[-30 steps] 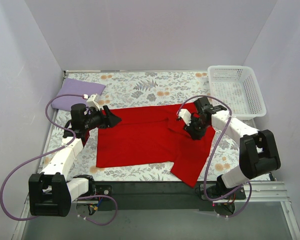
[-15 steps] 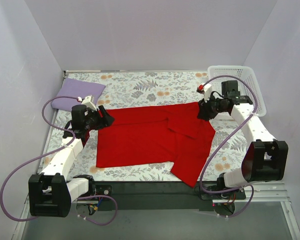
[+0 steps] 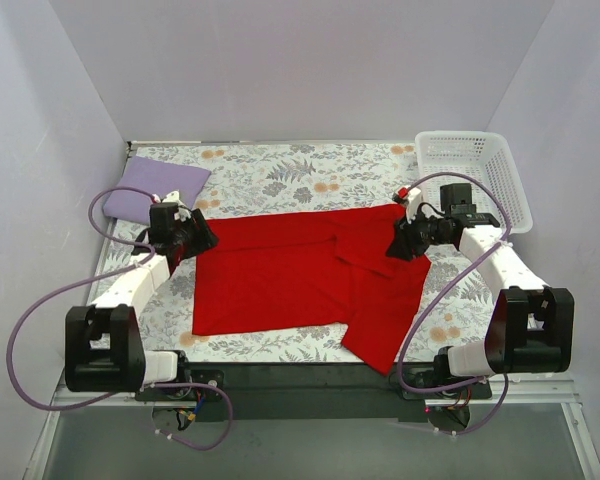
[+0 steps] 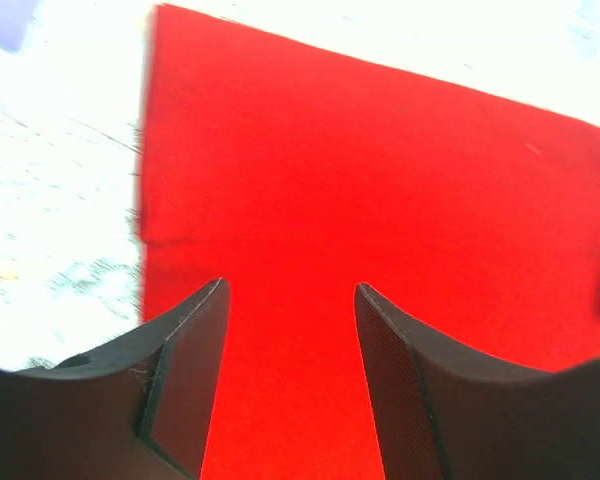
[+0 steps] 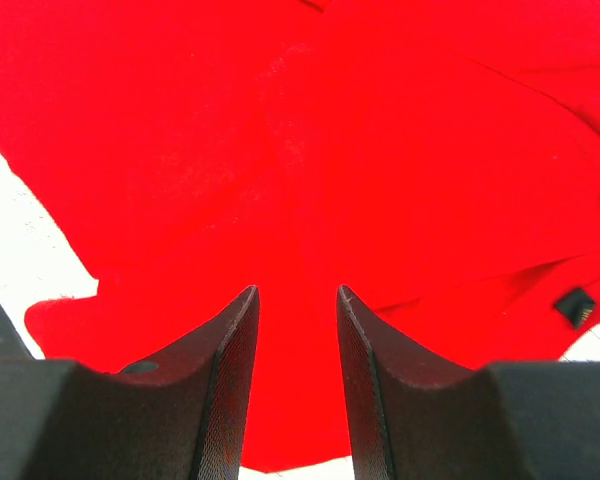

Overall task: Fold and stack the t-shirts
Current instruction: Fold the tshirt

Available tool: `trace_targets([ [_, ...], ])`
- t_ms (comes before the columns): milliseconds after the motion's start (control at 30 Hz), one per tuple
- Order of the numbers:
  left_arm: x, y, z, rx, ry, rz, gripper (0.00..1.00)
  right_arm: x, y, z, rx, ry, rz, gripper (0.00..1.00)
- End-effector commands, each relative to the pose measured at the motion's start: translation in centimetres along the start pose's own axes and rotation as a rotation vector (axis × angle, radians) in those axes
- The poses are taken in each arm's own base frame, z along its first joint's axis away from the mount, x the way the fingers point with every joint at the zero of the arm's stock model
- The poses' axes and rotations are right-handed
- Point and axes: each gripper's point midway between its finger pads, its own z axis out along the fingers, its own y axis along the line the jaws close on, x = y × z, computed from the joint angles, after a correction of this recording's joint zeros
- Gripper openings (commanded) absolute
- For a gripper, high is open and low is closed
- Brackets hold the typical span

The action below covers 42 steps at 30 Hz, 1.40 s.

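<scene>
A bright red t-shirt (image 3: 300, 275) lies spread flat across the middle of the table, one sleeve folded over near its right end. The pale lavender t-shirt (image 3: 156, 190) sits folded at the back left corner. My left gripper (image 3: 206, 240) hovers at the red shirt's top left corner, open, nothing between its fingers; its wrist view shows red cloth (image 4: 380, 200) beneath the gap (image 4: 290, 290). My right gripper (image 3: 400, 245) hangs over the shirt's upper right corner, also open and empty, with red cloth (image 5: 310, 150) under its fingertips (image 5: 296, 290).
A white lattice basket (image 3: 473, 178) stands at the back right. The grey floral-print cloth (image 3: 290, 175) covers the table. Purple walls close in on the left, back and right. Cables loop from both arms.
The right gripper rose a little, staying over the shirt's upper right corner. The left gripper drew back slightly toward the shirt's top left corner.
</scene>
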Motion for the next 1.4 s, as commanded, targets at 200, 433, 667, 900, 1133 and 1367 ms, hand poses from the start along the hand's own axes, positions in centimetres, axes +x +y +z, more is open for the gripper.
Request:
trace_targets([
  [200,-3.5,3.8,3.0,-0.228,-0.02,0.015,0.48,-1.2,0.5,-0.3,-0.031,-0.087,-0.029,0.43],
  [433,-2.8,4.7,3.7,-0.266,0.028,0.048,0.49,-1.1,0.4,-0.5,-0.035,-0.098,-0.015,0.43],
  [667,-0.8,5.5,6.2,-0.237,0.167,0.018,0.48,-1.1,0.5,-0.6,-0.04,-0.104,-0.011,0.43],
  [900,0.4,6.2,7.2,-0.264,0.244,0.013,0.42,-1.1,0.5,-0.7,-0.041,-0.109,-0.008,0.43],
  [1133,0.6,6.2,7.6,-0.263,0.271,0.018,0.05,-1.1,0.7,-0.8,-0.048,-0.112,-0.007,0.43],
  [1367,-1.4,5.8,7.8,-0.273,0.227,0.018,0.0,-1.2,0.7,-0.7,-0.05,-0.112,-0.006,0.43],
])
